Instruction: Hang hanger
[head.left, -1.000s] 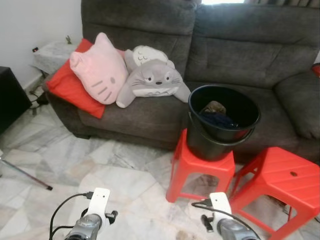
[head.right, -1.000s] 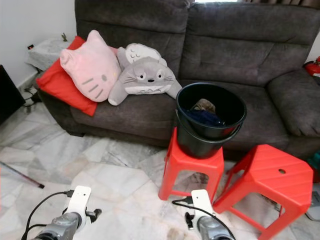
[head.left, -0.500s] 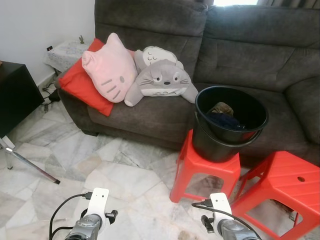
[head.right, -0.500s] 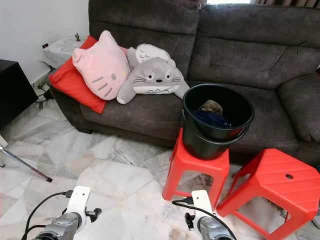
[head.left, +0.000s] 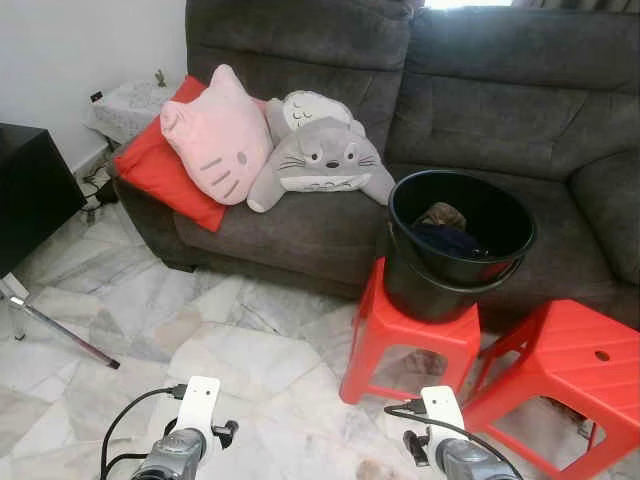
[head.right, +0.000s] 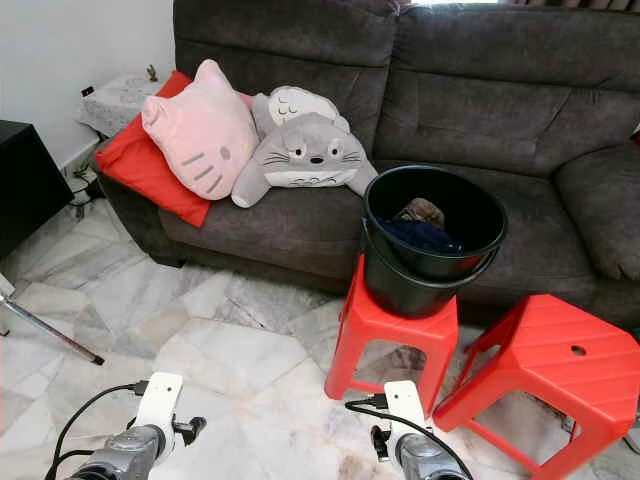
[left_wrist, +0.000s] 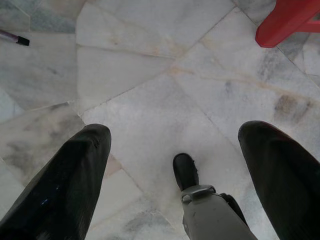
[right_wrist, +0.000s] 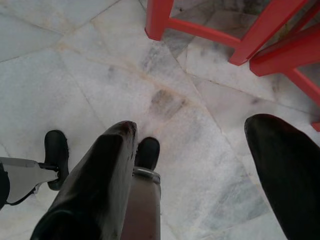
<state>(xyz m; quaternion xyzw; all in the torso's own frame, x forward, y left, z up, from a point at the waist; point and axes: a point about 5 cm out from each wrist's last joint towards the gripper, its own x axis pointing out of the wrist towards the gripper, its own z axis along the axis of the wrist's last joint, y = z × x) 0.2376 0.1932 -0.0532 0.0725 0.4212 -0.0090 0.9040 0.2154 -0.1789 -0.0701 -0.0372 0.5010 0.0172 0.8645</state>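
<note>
A black bucket (head.left: 458, 245) stands on a red plastic stool (head.left: 415, 335) in front of a dark grey sofa (head.left: 480, 110). Dark blue and brownish cloth lies inside the bucket. Both arms hang low, with their wrists at the bottom edge of the left eye view, the left wrist (head.left: 187, 440) and the right wrist (head.left: 448, 450). My left gripper (left_wrist: 175, 131) is open over bare marble floor, nothing between its fingers. My right gripper (right_wrist: 194, 125) is also open over the floor, near the red stool's legs (right_wrist: 200, 30).
A second red stool (head.left: 570, 370) stands right of the first. On the sofa lie a pink cat cushion (head.left: 215, 135), a grey plush (head.left: 315, 155) and a red pillow (head.left: 155, 165). A black cabinet (head.left: 30, 190) and a slanted metal leg (head.left: 60, 335) are at the left.
The whole picture has shifted as the camera moved, bringing more of the black cabinet into view at the left. Both arms hang as before.
</note>
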